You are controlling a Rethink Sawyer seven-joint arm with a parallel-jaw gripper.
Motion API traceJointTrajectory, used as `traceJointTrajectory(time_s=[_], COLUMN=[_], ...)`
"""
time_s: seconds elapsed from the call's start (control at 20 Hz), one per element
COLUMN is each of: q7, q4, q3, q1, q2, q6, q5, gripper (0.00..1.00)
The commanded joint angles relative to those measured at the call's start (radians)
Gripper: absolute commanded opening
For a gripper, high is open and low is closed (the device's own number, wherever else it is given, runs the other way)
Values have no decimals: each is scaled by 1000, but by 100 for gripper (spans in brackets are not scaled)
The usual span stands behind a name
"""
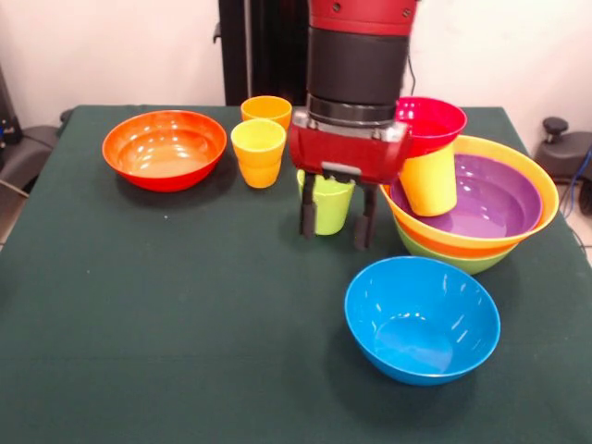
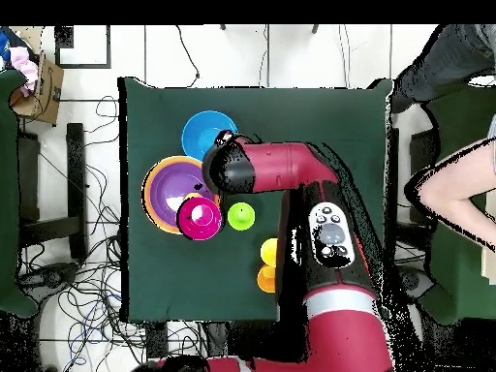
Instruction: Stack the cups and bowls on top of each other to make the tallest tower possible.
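Note:
My gripper (image 1: 337, 222) is open and empty, with its fingers (image 1: 308, 215) hanging low over the table. The lime green cup (image 1: 326, 205) stands upright just behind them and shows between them. In the overhead view this cup (image 2: 240, 216) stands free beside the arm (image 2: 281, 174). The tower (image 1: 472, 208) at the right is a lime green bowl, a large orange bowl and a purple bowl (image 1: 490, 199), nested. A yellow cup (image 1: 430, 182) stands in the purple bowl and carries the small magenta-red bowl (image 1: 430, 123). The blue bowl (image 1: 422, 319) lies alone in front.
A red-orange bowl (image 1: 165, 148) sits at the far left. An orange cup (image 1: 266, 110) and a second yellow cup (image 1: 258, 153) stand upright beside it. A person (image 2: 455, 184) sits beyond the table's edge in the overhead view.

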Motion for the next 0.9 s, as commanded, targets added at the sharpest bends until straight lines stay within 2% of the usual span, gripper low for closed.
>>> traceJointTrajectory(time_s=[0.05, 0.3, 0.9], q7=[9, 17, -3], q4=[-113, -145, -161], q3=[52, 40, 34], q1=[46, 66, 47], q2=[99, 130, 182], q6=[86, 87, 43], q5=[14, 16, -2], gripper=[100, 100, 100])
